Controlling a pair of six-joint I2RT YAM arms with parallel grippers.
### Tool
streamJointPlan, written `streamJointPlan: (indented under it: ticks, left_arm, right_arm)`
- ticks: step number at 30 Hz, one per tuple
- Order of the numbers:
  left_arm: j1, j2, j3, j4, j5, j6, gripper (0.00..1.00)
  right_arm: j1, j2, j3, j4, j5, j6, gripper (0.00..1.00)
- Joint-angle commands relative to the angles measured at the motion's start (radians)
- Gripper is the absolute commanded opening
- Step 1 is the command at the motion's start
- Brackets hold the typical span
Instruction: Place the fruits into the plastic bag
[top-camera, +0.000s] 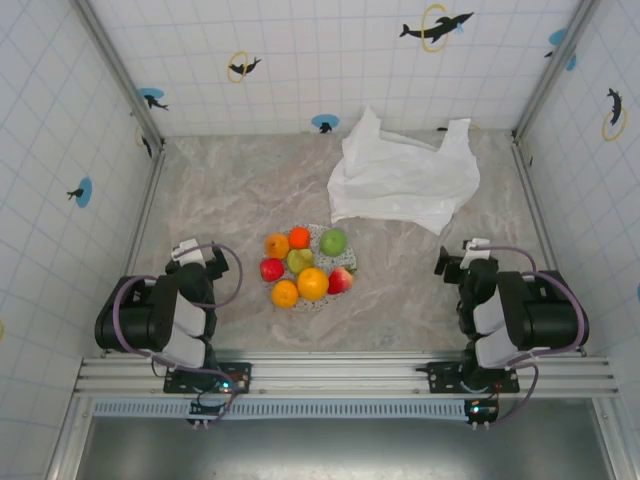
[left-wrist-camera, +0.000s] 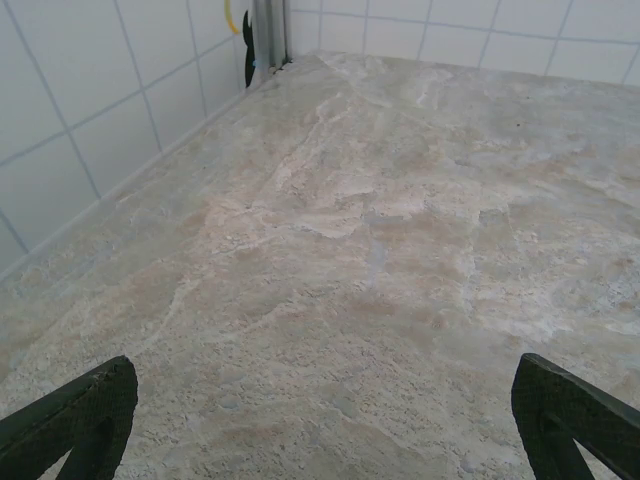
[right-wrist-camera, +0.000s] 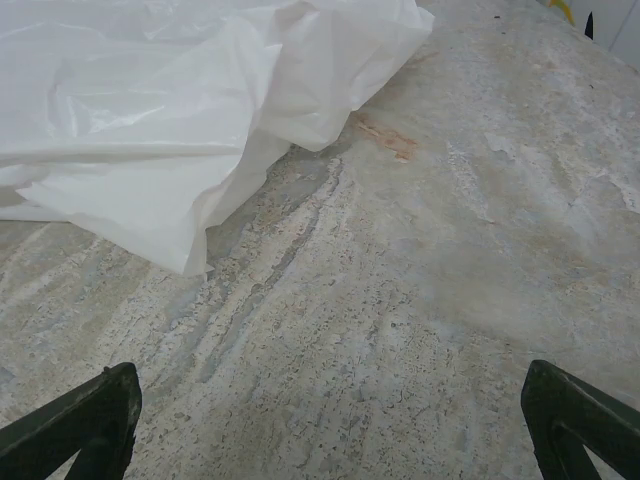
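- Top external view: small round orange, red and green fruits (top-camera: 305, 265) are piled on a round speckled grey plate (top-camera: 349, 256) at the middle of the marbled beige table (top-camera: 230, 190)
- A crinkled thin white plastic bag (top-camera: 402, 182) is spread beyond the plate to its right, not touching it
- The left gripper (top-camera: 190, 250) and right gripper (top-camera: 462, 256) are held either side of the plate, fingers spread wide, nothing between them

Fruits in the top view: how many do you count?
8, piled on the plate: far, orange, orange, green; middle, red, green; near, orange, orange, red-yellow. More may hide beneath.
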Motion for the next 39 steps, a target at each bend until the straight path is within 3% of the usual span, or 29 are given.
streamJointPlan:
  ticks: [1,35,39]
  left_arm:
    - [0.003,-0.001,-0.029,0.027,-0.016,-0.019,0.98]
    - [0.003,0.0,-0.029,0.027,-0.014,-0.019,0.98]
    - [0.002,-0.003,-0.035,0.032,-0.013,-0.019,0.98]
  right_arm:
    - [0.003,0.005,-0.007,0.048,0.01,-0.007,1.0]
    - [0.002,0.003,-0.008,0.05,0.007,-0.007,1.0]
    - [0.012,-0.018,-0.003,0.031,0.072,0.004,1.0]
